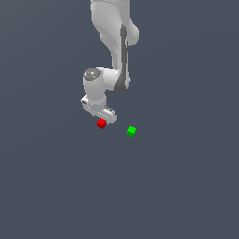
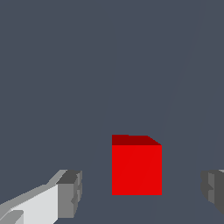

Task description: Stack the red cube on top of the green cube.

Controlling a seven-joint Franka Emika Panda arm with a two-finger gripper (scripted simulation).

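Observation:
The red cube [image 1: 101, 123] lies on the grey floor directly under my white gripper [image 1: 104, 118]. In the wrist view the red cube [image 2: 136, 168] sits between the two grey fingertips [image 2: 70, 192], with a gap on each side. The gripper [image 2: 142, 190] is open around the cube and does not touch it. The green cube [image 1: 131, 131] lies on the floor a short way off toward the exterior view's right. It is out of the wrist view.
The plain dark grey floor [image 1: 177, 186] spreads all around. The white arm [image 1: 114, 42] rises behind the gripper. No other objects show.

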